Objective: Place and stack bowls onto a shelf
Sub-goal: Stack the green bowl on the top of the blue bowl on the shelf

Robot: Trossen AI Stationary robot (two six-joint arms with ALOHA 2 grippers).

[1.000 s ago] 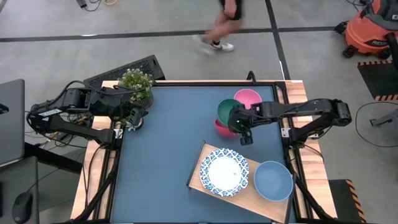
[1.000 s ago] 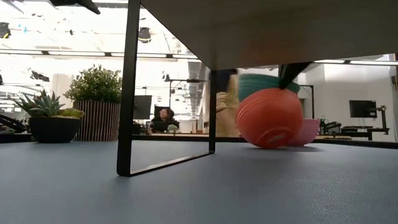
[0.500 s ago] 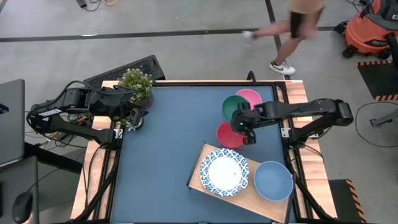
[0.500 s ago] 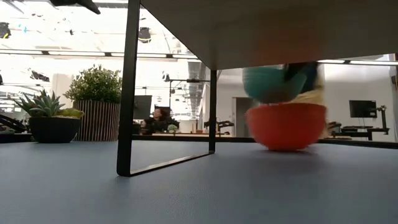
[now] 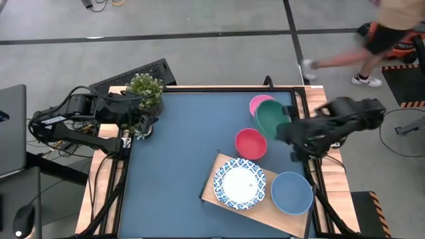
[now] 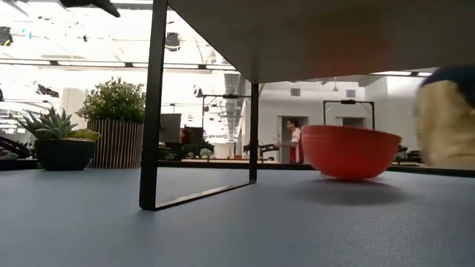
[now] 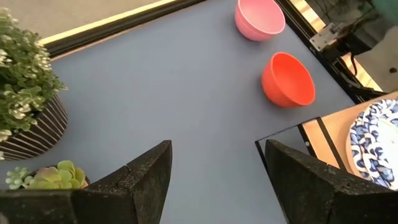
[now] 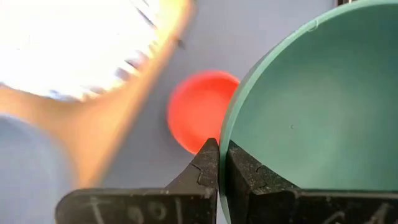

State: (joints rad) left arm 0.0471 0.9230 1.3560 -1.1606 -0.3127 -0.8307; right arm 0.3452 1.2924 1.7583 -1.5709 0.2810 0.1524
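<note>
Right end effector [image 8: 218, 163] pinches the teal-green bowl's [image 8: 305, 106] rim, seen only up close; red bowl [image 5: 250, 143] lies beside it.

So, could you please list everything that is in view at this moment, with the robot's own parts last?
Teal-green bowl: one, held above the table's right side by its rim.
Red bowl: one, upright on the blue tabletop, beside the shelf.
Pink bowl: one, on the tabletop near the far right corner.
Patterned plate: one, white with blue rim, on the shelf.
Blue bowl: one, on the shelf's right end.
Shelf: one, pale wood, near right.
Potted plants: green, far left corner.
Person: one, walking beyond the table.
Left pincer: open, waiting by the plants.
Right pincer: clamped on the teal-green bowl's rim.
</note>
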